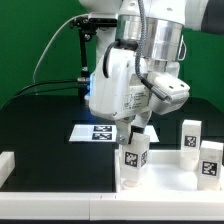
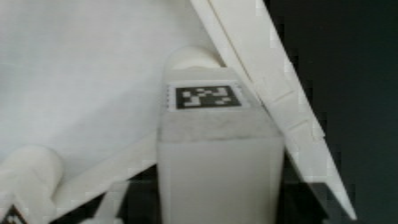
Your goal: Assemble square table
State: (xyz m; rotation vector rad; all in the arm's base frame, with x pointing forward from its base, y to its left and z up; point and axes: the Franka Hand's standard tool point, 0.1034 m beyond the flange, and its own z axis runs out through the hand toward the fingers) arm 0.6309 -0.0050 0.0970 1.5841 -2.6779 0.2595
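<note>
White tagged leg point(image 1: 133, 160) upright (on tabletop point(image 1: 60, 175)), clamped between fingers point(image 1: 137, 131).

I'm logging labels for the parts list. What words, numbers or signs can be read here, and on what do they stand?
No words, numbers or brand names can be read.
Only black-and-white square tags, patterns without letters:
on the leg in the gripper;
on two more legs;
on the marker board.

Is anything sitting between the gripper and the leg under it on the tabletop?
Nothing visible. The gripper is directly over the upright leg standing on the square tabletop, at its top end. The wrist view shows the leg between the fingers, with nothing intervening.
</note>
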